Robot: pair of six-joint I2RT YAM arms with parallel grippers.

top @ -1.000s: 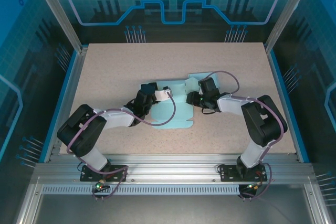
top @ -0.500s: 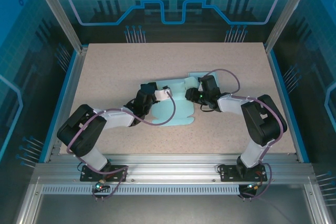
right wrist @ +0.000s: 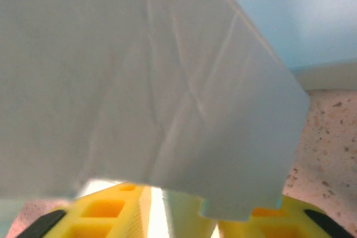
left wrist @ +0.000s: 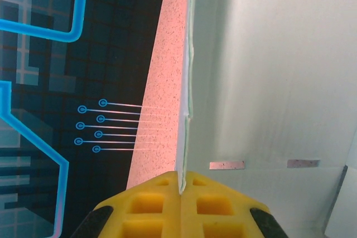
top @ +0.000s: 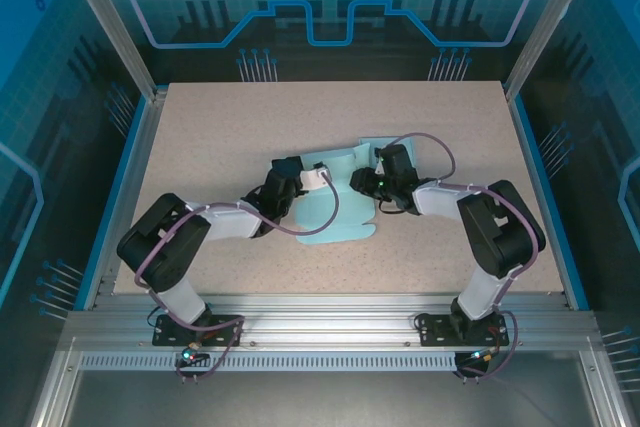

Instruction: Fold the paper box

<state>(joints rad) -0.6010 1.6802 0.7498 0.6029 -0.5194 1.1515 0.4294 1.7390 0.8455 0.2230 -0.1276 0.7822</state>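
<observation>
Right tool on the right, half-open astride flap of paper box; left tool tight on its edge.

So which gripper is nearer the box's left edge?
Left. The left gripper is shut on that edge of the box. The right gripper is across the sheet at its right side, jaws open around a flap.

**Colour and Pattern Findings**

Pale mint-green paper box sheet: plain and unprinted, with two small cut-out slots. Beige stone-look counter: fine dark speckle. Left pincer and right pincer: yellow pads, black trim. Arms: black and white. Cables: purple. Enclosure walls: blue with cyan circuit lines.
</observation>
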